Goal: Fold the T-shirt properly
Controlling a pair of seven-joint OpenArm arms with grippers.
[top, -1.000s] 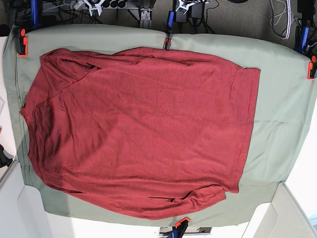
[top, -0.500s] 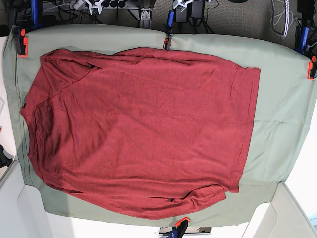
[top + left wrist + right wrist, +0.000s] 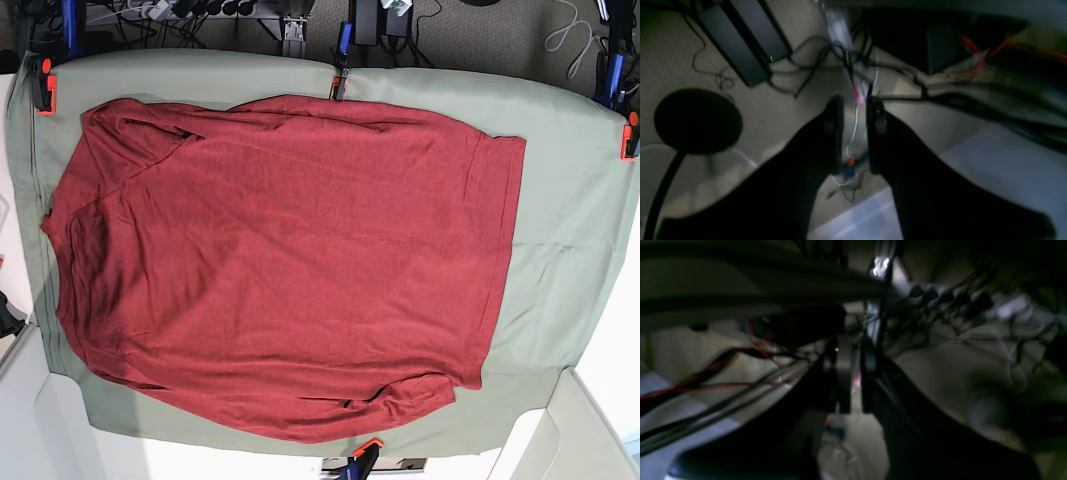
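The dark brick-red T-shirt (image 3: 290, 260) lies spread flat on the sage-green table cover (image 3: 560, 250), neck end to the left and hem to the right, with its sleeves tucked along the top and bottom edges. Neither gripper shows in the base view. In the left wrist view my left gripper (image 3: 855, 100) hangs over the floor, away from the shirt, jaws almost together and holding nothing. In the right wrist view my right gripper (image 3: 849, 343) is likewise over cables and floor, jaws close together and holding nothing.
Orange-and-blue clamps pin the cover at the left corner (image 3: 45, 85), top middle (image 3: 338, 85), right edge (image 3: 628, 135) and bottom (image 3: 365, 450). Cables and power bricks (image 3: 743, 43) lie on the floor beyond the table.
The white arm parts seen at the top edge of the base view have moved but still show in part. The shirt has not moved.
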